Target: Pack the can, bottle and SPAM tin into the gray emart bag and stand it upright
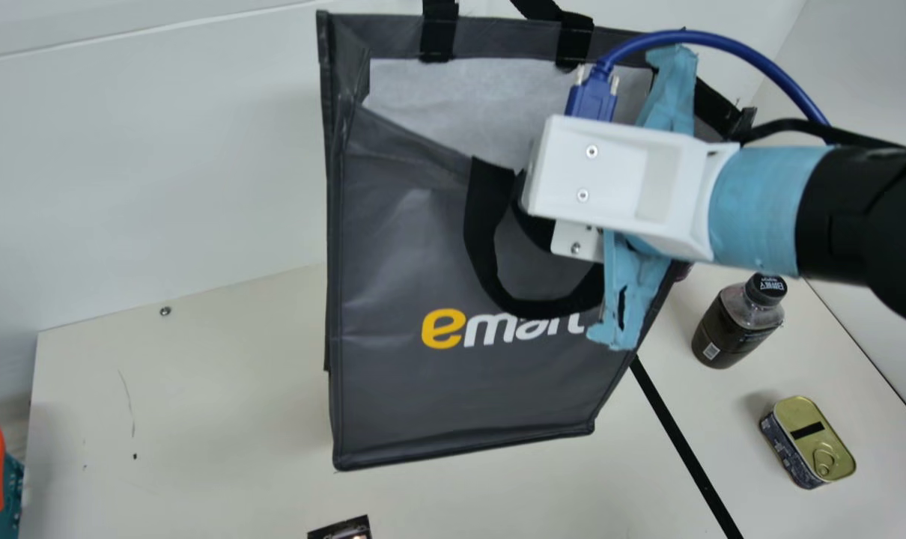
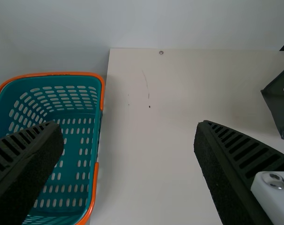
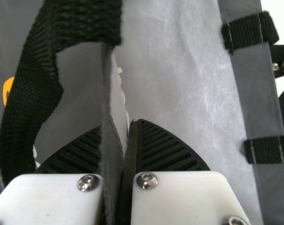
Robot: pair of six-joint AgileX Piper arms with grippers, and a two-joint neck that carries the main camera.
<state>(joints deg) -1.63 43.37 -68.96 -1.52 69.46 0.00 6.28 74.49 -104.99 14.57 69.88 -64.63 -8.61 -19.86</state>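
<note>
The right gripper [image 1: 618,183] pinches the emart bag [image 1: 453,404] by its rim [image 3: 106,84] (left gripper [image 2: 129,125] agape)

From the neck, the main view looks down at a slant on the bench [image 1: 198,419]. The left wrist view also faces downward; these 2 share the basket [image 2: 52,73] and bag [image 1: 453,389]. The right wrist view looks into the bag's mouth, very near.

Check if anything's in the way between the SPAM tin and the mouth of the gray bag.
Yes: the right arm lies across part of the mouth of the gray bag, its gripper pinching the bag's edge. The bag's wall also separates the SPAM tin from the inside.
</note>
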